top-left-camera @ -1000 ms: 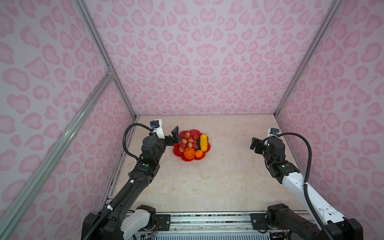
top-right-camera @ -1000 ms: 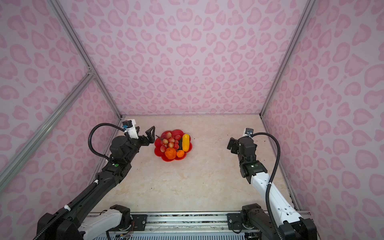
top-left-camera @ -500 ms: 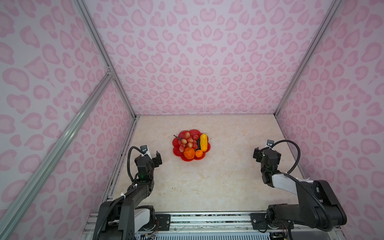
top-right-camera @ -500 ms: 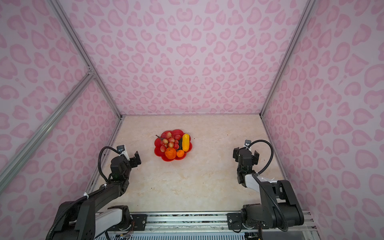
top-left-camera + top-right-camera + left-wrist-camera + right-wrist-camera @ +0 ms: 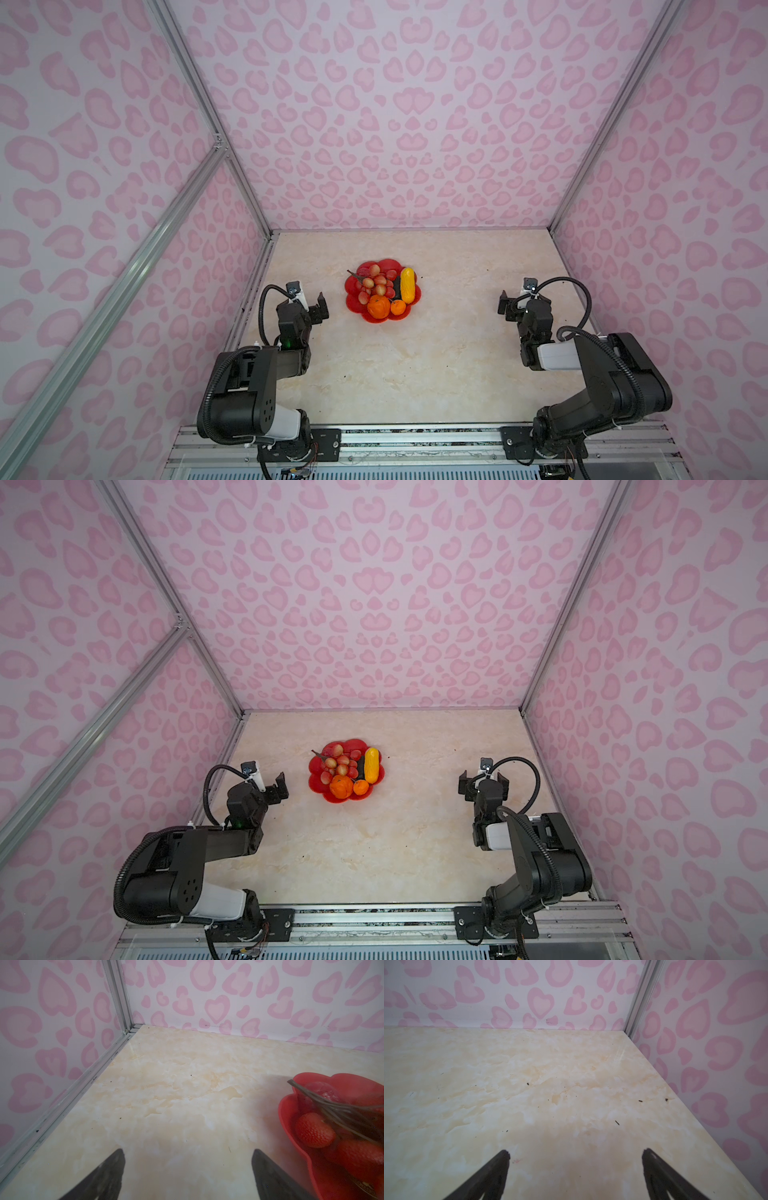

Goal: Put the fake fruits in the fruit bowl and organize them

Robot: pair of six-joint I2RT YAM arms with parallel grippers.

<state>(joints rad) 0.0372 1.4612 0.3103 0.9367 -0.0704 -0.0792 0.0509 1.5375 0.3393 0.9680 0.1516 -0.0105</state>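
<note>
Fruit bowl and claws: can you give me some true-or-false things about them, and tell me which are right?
1. The bowl is red with a wavy petal rim. True.
2. The yellow fruit lies on the table beside the bowl. False: it lies in the bowl.
3. The left claw holds the strawberry. False: the claw is open and empty, and the strawberry lies in the bowl.
4. The big orange sits right beside the small orange. True.
5. The right claw is open with nothing in it. True.
</note>
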